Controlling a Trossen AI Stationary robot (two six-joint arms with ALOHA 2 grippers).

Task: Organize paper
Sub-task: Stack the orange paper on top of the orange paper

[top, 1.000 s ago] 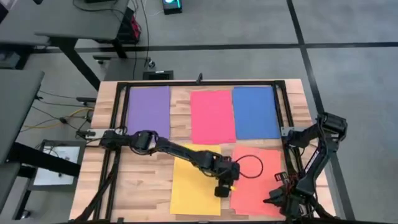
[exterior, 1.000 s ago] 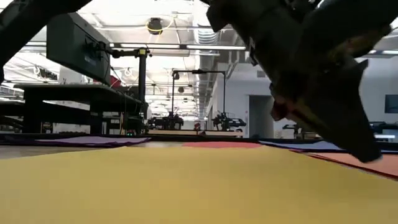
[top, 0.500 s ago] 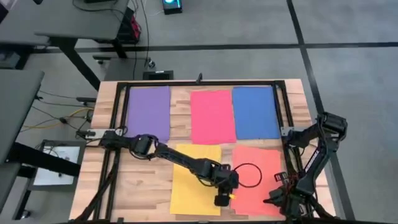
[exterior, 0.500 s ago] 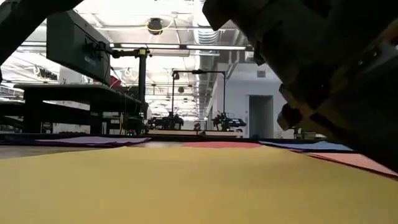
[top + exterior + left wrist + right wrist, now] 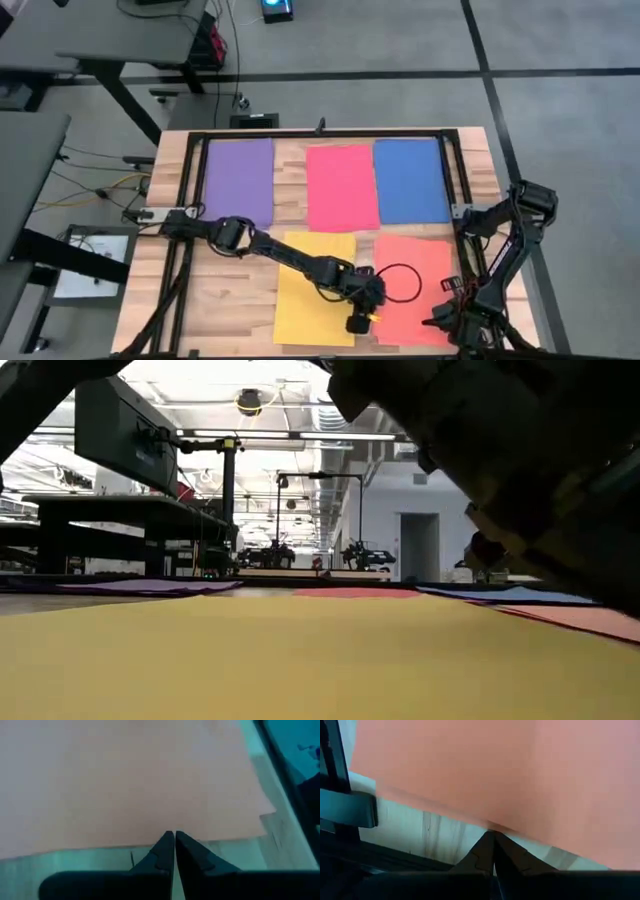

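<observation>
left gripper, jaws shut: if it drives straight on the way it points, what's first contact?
Most likely the orange sheet. In the left wrist view the left gripper, jaws shut, points at that sheet's near edge just ahead, with a strip of bare table at the tips. How high the tips sit is unclear.

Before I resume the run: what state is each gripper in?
Left gripper: shut, holding nothing, at the orange paper's edge.
Right gripper: shut, holding nothing.
</observation>
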